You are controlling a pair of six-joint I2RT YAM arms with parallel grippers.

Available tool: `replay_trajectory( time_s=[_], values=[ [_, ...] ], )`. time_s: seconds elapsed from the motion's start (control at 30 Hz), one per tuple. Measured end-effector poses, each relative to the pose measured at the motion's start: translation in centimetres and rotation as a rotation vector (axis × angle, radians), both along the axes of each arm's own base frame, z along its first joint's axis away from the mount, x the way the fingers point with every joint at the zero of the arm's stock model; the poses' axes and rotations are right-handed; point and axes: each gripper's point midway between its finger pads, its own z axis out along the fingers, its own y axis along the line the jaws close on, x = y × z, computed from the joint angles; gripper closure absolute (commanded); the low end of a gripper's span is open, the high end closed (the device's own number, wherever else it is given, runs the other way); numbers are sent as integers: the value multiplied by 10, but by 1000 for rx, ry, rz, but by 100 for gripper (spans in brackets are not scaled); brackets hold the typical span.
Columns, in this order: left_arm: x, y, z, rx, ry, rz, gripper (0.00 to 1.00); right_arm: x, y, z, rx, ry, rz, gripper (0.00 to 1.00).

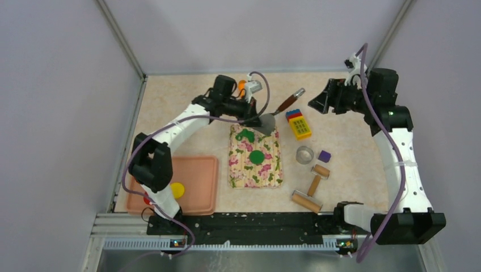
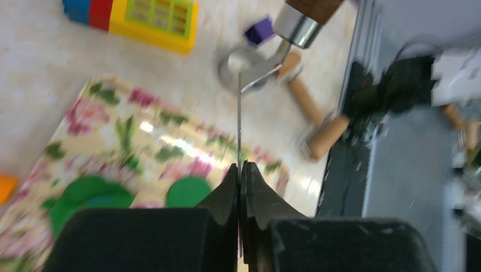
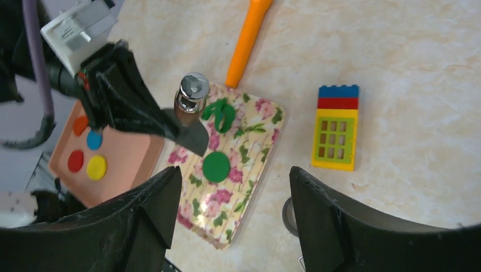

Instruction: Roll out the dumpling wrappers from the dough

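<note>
The left gripper (image 2: 241,168) is pinching the spatula (image 1: 282,106) by its thin blade, the right gripper (image 3: 233,173) is hanging open, and the dough (image 1: 245,135), lying at the mat's (image 1: 266,175) 11 o'clock above the green wrapper (image 1: 256,156), is looking soft, light and tearable, so is best lifted under its edge.

The dough (image 1: 245,136) is a ragged dark green scrap lying flat at the far end of the floral mat (image 1: 272,170). Just nearer on the mat, apart from it, a neat round green wrapper (image 1: 256,156) lies flat. A red disc (image 3: 75,161), a yellow disc (image 3: 96,167), a blue disc (image 3: 94,139) and an orange disc (image 3: 80,125) lie flat on the pink tray (image 1: 198,170).
</note>
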Motion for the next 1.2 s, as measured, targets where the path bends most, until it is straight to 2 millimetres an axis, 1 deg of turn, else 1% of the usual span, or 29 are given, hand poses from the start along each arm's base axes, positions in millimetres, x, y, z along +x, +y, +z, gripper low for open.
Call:
replay_trajectory(
  time_s=[0.07, 0.1, 0.17, 0.27, 0.33, 0.4, 0.47, 0.57, 0.7, 0.8, 0.9, 1.03, 1.13, 1.2],
  values=[
    [-2, 36, -9, 62, -55, -55, 100, -17, 9, 0, -8, -7, 97, 22],
    [-10, 53, -12, 97, -84, -98, 100, -25, 13, 2, -12, -19, 146, 22],
    [-42, 73, -15, 134, -126, -210, 100, -45, 23, 7, -18, -56, 261, 21],
    [-97, 89, -16, 142, -146, -378, 100, -67, 34, 14, -22, -123, 402, 20],
    [-123, 96, -17, 141, -142, -461, 100, -80, 43, 13, -28, -147, 494, 17],
    [-134, 98, -19, 138, -138, -504, 100, -88, 54, 7, -38, -143, 570, 18],
    [-139, 99, -24, 147, -150, -533, 100, -97, 72, -4, -48, -121, 666, 18],
    [-146, 97, -33, 174, -157, -566, 100, -105, 87, -16, -60, -93, 750, 18],
    [-153, 87, -42, 178, -99, -590, 100, -112, 98, -23, -58, -68, 801, 17],
    [-148, 79, -49, 176, -32, -577, 100, -117, 105, -27, -61, -54, 827, 17],
    [-141, 70, -49, 161, 19, -555, 100, -123, 109, -39, -58, -12, 837, 17],
    [-132, 58, -43, 123, 69, -528, 100, -127, 108, -61, -45, 82, 815, 18],
    [-131, 55, -41, 102, 99, -518, 100, -127, 106, -68, -46, 120, 789, 22],
    [-130, 53, -40, 87, 128, -508, 100, -126, 106, -69, -47, 127, 779, 27]
  ],
)
